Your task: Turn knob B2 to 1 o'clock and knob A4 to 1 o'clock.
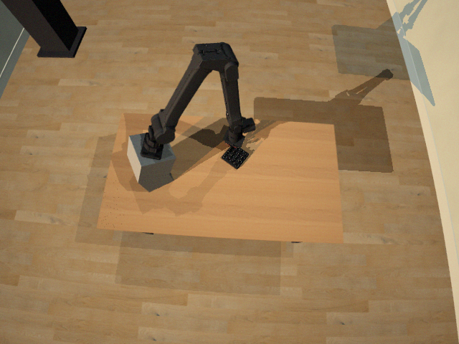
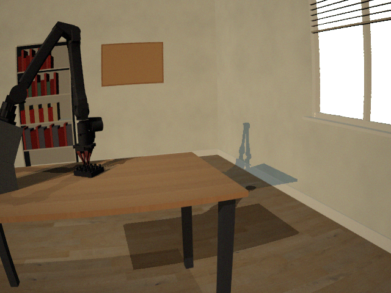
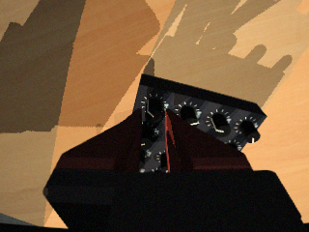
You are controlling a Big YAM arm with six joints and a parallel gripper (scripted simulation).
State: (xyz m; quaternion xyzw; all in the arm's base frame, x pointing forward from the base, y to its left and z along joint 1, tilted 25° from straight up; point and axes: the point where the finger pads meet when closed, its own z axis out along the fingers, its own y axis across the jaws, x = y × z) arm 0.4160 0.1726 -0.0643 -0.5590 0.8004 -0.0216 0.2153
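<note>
On the worktop (image 1: 289, 185) (image 2: 142, 182) (image 3: 108, 82) sits the knob box (image 1: 237, 167) (image 2: 91, 174) (image 3: 203, 92), the pincer (image 1: 232, 146) (image 2: 85, 164) (image 3: 154, 116) over one edge, released and narrowly parted around a corner knob (image 3: 155, 104). A knob-turning step seems in hand—which name, I cannot tell—so next: lift straight, nudging nothing.
</note>
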